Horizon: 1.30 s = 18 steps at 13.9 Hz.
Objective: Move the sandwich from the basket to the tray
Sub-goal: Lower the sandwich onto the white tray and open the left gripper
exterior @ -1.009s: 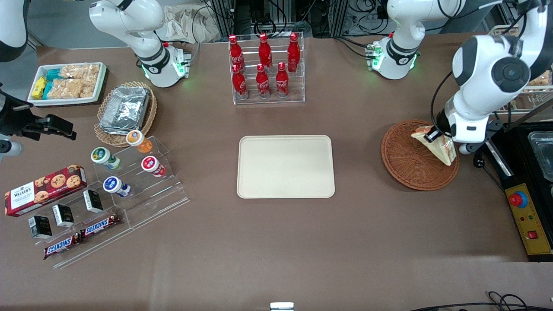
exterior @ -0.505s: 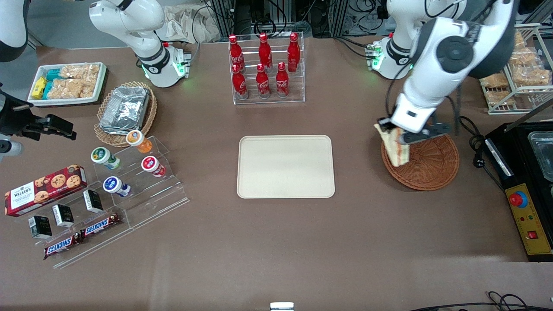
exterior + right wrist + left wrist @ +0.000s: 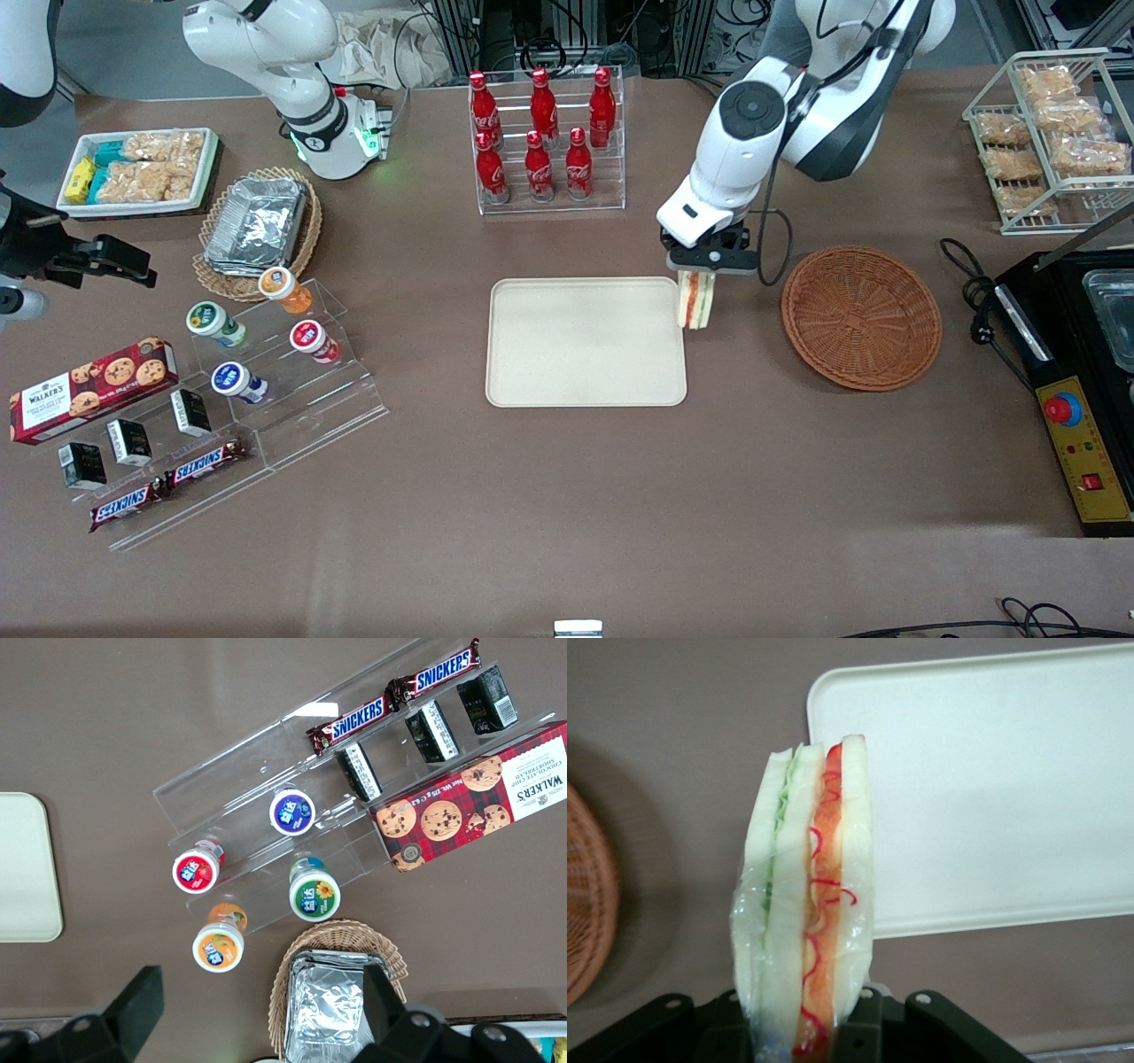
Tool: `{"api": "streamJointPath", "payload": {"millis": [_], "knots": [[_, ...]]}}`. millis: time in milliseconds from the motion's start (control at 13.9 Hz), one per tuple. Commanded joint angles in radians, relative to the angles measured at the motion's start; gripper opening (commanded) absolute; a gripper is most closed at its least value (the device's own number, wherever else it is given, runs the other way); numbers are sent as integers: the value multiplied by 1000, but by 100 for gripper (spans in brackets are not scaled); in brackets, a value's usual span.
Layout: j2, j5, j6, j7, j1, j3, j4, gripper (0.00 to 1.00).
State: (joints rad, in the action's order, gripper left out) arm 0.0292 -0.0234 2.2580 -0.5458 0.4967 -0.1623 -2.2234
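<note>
Gripper (image 3: pixel 700 273) fingers (image 3: pixel 864 1028) closed on sandwich (image 3: pixel 695 299); wedge hangs below them, above tray (image 3: pixel 585 390) edge nearest basket (image 3: pixel 861 317).

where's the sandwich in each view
Front view: the sandwich hangs from the gripper, over the tray edge nearest the basket.
Left wrist view: the sandwich stands edge-on, clamped in the gripper, between basket and tray.
Right wrist view: not in it.
Shared landmark: the tray, of which the right wrist view catches one end.
</note>
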Motion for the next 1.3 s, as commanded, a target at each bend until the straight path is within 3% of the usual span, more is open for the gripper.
{"api": "streamJointPath", "payload": {"millis": [0, 216, 649, 721, 793, 1009, 1225], "knots": [[122, 0, 87, 8, 26, 10, 28, 0], [260, 17, 224, -61, 58, 12, 28, 0], [348, 79, 273, -65, 59, 15, 39, 0], [348, 83, 273, -57, 57, 17, 41, 62], [348, 98, 273, -57, 57, 17, 42, 100], [348, 105, 218, -66, 52, 15, 89, 100], [330, 97, 15, -94, 52, 17, 212, 100]]}}
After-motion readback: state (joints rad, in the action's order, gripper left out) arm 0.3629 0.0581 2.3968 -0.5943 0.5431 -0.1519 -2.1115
